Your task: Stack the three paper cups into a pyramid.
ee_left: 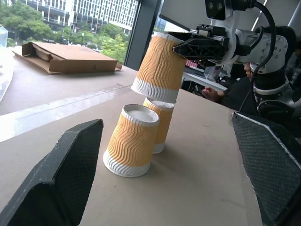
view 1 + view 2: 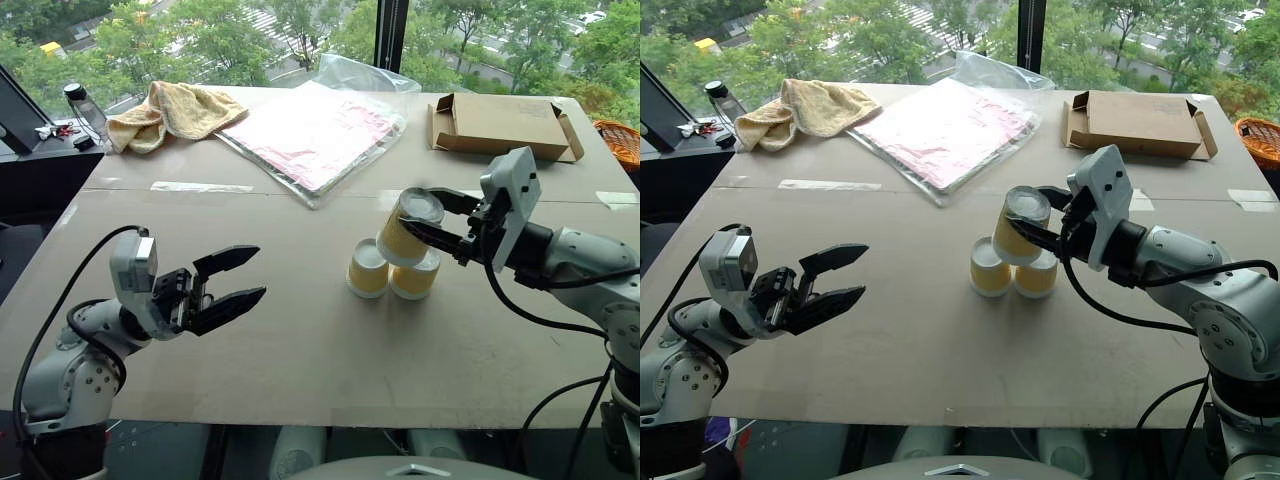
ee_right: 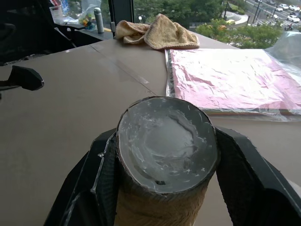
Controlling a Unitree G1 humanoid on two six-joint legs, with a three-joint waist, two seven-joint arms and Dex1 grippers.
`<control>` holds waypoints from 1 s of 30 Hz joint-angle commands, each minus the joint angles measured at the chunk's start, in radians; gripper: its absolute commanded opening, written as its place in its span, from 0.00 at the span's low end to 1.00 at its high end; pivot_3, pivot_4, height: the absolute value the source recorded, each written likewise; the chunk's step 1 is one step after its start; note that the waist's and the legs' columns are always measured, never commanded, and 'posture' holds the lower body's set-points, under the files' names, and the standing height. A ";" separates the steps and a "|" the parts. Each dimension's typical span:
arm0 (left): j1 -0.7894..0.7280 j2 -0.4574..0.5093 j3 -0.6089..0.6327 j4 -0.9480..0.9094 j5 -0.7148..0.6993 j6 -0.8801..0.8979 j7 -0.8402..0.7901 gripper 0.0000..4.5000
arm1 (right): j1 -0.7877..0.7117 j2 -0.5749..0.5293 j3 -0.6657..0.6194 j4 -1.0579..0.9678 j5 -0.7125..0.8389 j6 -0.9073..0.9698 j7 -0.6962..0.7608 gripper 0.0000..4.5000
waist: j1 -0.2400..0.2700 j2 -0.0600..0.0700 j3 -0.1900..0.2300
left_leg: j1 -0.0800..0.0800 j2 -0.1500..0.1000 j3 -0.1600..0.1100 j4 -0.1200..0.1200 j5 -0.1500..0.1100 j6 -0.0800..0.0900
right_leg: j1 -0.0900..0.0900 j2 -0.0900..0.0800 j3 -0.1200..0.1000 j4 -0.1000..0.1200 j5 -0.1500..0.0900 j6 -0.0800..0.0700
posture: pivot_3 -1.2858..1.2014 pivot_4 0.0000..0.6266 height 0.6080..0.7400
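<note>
ribbed tan paper cup (image 2: 408, 230) in right claw (image 2: 432, 218), tilted, tapered

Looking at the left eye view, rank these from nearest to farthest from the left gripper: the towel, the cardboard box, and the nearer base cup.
1. The nearer base cup, just right of the left gripper.
2. The towel, at the table's far left.
3. The cardboard box, at the far right corner.

Two yellow ribbed cups (image 2: 390, 272) stand inverted (touching); the third cup (image 2: 408, 230) tilts above them.
</note>
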State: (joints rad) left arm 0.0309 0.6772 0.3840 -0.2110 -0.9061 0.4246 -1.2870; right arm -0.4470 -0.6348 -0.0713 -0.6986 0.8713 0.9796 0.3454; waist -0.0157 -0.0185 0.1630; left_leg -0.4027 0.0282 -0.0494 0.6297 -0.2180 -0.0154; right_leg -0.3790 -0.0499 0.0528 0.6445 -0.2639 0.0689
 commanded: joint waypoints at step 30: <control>-0.077 -0.100 -0.066 -0.010 -0.015 0.011 0.071 1.00 | 0.588 -0.020 -0.460 -0.155 0.085 -0.328 0.181 0.97 | 0.002 -0.002 0.001 | -0.002 0.000 -0.001 0.000 0.000 0.000 | 0.000 0.000 -0.001 -0.002 0.000 0.000 | 0.52 0.24 1.00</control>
State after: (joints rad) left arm -0.0439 0.5753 0.3072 -0.1980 -0.9069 0.4392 -1.2128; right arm 0.1247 -0.6610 -0.4981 -0.8306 0.9765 0.6957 0.5149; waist -0.0137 -0.0201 0.1638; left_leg -0.4044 0.0281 -0.0502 0.6300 -0.2180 -0.0154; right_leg -0.3790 -0.0497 0.0518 0.6428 -0.2639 0.0694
